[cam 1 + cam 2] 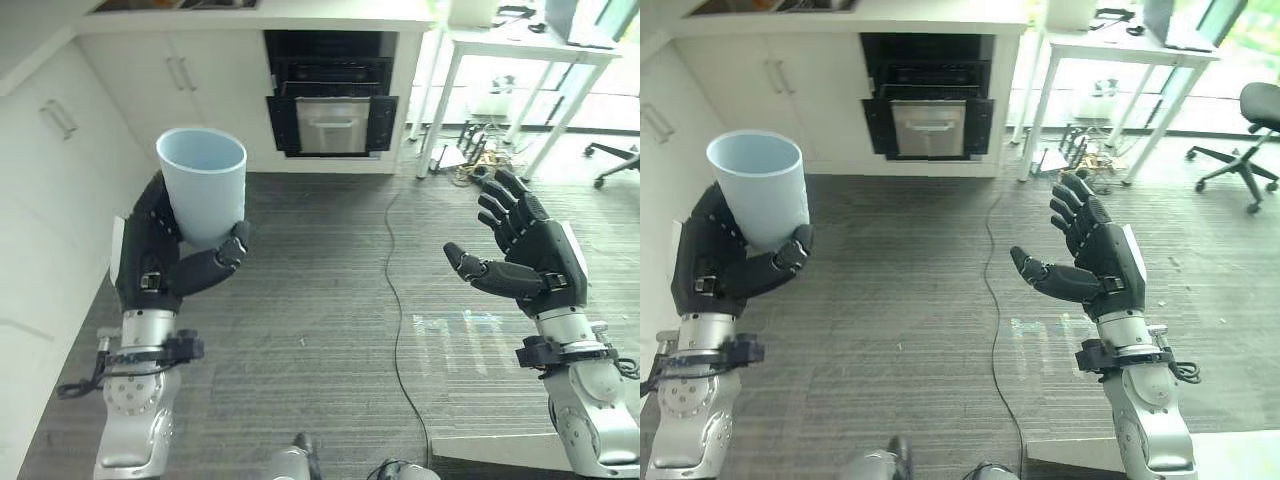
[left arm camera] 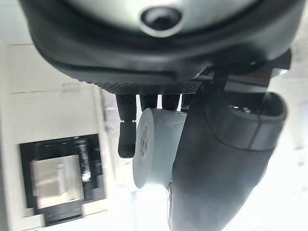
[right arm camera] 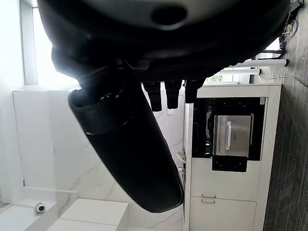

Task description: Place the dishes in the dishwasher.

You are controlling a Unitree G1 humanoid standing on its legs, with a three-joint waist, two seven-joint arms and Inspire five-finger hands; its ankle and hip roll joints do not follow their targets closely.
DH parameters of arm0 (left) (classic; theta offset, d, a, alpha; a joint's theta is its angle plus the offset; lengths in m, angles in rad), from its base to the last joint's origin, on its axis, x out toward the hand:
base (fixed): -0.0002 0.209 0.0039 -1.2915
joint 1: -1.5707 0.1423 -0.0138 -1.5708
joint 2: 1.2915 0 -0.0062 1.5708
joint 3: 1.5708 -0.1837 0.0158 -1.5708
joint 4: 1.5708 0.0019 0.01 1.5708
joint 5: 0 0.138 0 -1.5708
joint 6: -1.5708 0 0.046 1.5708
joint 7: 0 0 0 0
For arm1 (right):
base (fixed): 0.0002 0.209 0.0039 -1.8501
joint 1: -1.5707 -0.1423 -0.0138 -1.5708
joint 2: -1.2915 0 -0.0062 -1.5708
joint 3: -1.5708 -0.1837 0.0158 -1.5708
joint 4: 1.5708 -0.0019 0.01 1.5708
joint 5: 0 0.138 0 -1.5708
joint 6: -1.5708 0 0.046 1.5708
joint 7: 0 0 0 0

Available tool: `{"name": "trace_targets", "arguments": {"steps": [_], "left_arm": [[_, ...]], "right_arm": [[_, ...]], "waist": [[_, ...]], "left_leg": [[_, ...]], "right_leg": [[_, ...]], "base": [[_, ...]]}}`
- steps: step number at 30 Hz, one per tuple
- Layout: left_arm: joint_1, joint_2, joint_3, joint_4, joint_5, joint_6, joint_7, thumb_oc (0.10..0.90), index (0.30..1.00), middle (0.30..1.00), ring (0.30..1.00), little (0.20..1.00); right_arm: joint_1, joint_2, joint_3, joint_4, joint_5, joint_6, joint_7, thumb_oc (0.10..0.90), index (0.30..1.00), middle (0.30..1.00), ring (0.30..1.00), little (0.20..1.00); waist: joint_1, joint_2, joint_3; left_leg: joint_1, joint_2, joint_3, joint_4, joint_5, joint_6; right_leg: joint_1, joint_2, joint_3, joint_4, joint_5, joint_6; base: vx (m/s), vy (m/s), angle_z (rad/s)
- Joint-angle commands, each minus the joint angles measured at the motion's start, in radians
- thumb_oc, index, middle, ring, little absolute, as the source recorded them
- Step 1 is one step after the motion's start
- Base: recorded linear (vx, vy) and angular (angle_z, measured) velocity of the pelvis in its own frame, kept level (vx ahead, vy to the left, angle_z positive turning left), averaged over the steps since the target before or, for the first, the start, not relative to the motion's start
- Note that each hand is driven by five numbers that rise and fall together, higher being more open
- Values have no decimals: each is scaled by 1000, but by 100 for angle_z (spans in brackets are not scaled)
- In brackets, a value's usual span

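A pale blue cup [image 1: 204,184] stands upright in my left hand [image 1: 160,255], whose fingers and thumb curl round its lower half. The left wrist view shows the cup's white base [image 2: 154,144] pinched between thumb and fingers. My right hand [image 1: 525,250] hovers at the right, palm turned inward, fingers straight and spread, holding nothing. Straight ahead, built into the white cabinets, is the dishwasher [image 1: 332,95] with its dark door hanging open and a steel-fronted panel inside.
White cabinets [image 1: 60,150] run along the left side and back wall. A white table [image 1: 520,50] stands at the back right with cables and clutter under it, and an office chair [image 1: 1250,130] is farther right. Grey floor [image 1: 330,300] lies between me and the dishwasher.
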Motion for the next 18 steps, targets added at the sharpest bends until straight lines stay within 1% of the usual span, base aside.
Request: {"name": "trace_targets", "arguments": {"steps": [1,5,7,9,14,18], "left_arm": [[-91,18,63,-89,-24,-161,57,400,300,300,300,300],[-108,30,47,-79,9,-140,64,400,300,300,300,300],[-135,61,45,-58,7,-120,67,400,300,300,300,300],[-142,67,39,-57,18,-111,64,400,300,300,300,300],[-146,75,28,-56,29,-110,72,400,300,300,300,300],[-140,72,23,-50,40,-114,79,400,300,300,300,300]], "right_arm": [[-61,13,-53,-69,10,-140,-13,800,900,900,900,900],[-43,48,-35,-78,1,-162,-31,800,900,900,900,900],[-54,74,-14,-70,-21,-166,-52,800,900,900,900,900],[-68,77,-5,-68,-30,-170,-53,800,900,900,900,900],[-71,73,5,-68,-24,-170,-54,800,900,900,900,900],[-54,68,-5,-66,1,-168,-31,800,900,900,900,900]], "waist": [[-45,-9,-80],[-56,-8,-98],[-56,-14,-99],[-51,-22,-96],[-57,-33,-94],[-74,-34,-97]], "left_leg": [[-3,-8,0,41,-89,-11],[9,-16,12,41,-109,-2],[19,-34,0,41,-130,16],[22,-41,-1,41,-141,27],[26,-46,2,41,-155,39],[33,-38,13,41,-157,37]], "right_leg": [[-50,30,49,55,-53,37],[-44,3,36,55,-42,65],[-47,-15,32,55,-28,84],[-48,-21,30,55,-24,89],[-64,-6,63,55,-27,84],[-71,16,93,55,-33,73]], "base": [[-16,153,3],[15,131,17],[22,161,34],[-31,72,16],[-31,1,-10],[-3,-50,-30]]}}
